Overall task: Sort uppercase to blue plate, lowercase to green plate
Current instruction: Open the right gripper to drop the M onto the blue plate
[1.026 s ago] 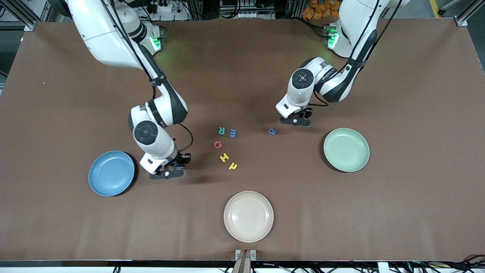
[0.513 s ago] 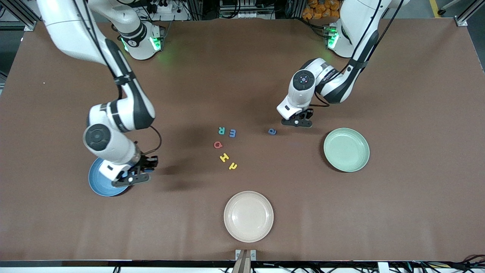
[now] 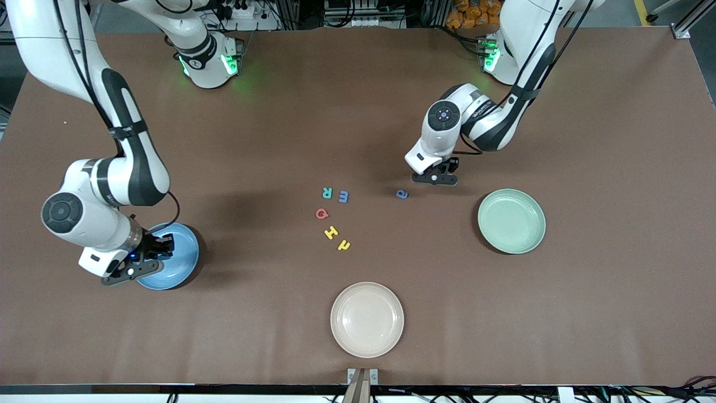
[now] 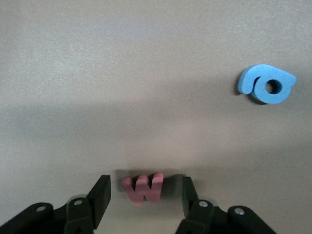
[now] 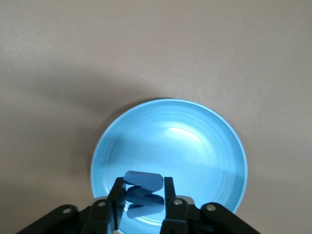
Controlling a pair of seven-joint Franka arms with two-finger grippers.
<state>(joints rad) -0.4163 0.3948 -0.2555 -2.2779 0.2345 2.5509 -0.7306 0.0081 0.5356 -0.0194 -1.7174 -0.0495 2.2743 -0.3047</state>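
Low in the right wrist frame, the right end effector (image 5: 141,195) pinches the blue W (image 5: 142,187) over the blue plate (image 5: 214,141); it should release low. The left end effector (image 4: 146,195) stands spread around the red w (image 4: 143,188) on the counter (image 4: 146,58).

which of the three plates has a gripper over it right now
The blue plate, at the right arm's end of the table: the right gripper hangs over it with a blue letter between its fingers. The green plate and beige plate have none.
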